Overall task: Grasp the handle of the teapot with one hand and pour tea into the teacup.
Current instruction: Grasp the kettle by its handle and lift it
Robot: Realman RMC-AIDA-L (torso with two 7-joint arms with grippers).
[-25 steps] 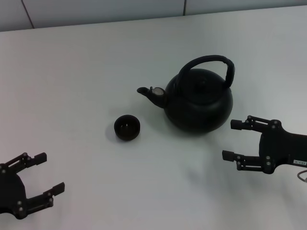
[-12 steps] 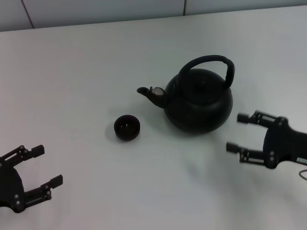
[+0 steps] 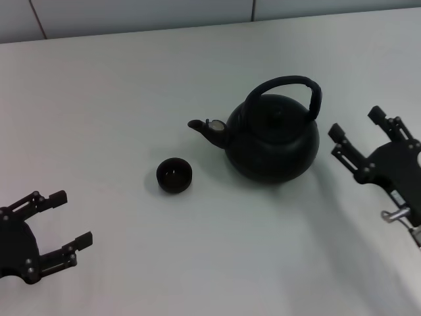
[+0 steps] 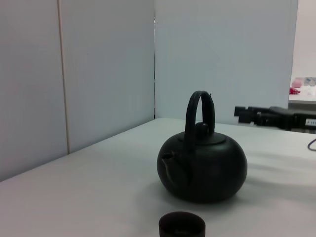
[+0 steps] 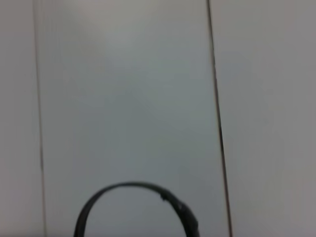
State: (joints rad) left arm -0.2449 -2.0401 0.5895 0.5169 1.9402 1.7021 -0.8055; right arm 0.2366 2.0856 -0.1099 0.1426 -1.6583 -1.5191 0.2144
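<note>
The round matte-black teapot (image 3: 273, 141) stands on the white table, spout pointing left, with its arched handle (image 3: 289, 84) over the lid. The left wrist view shows the teapot (image 4: 202, 165) and handle (image 4: 199, 106) too. The small dark teacup (image 3: 174, 175) sits left of the spout and in front of it; its rim also shows as the teacup (image 4: 181, 226) in the left wrist view. My right gripper (image 3: 355, 125) hangs open to the right of the teapot, raised, touching nothing. My left gripper (image 3: 69, 219) rests open at the near left. The right wrist view catches only the handle (image 5: 136, 205) arc.
The white table (image 3: 118, 92) stretches all around the pot and cup. Grey wall panels (image 3: 131, 13) run along its far edge. A cable (image 3: 395, 214) hangs by the right wrist.
My right gripper has risen and swung toward the far right, now beside the teapot's upper body. The left gripper has shifted slightly. Teapot and teacup have not moved.
</note>
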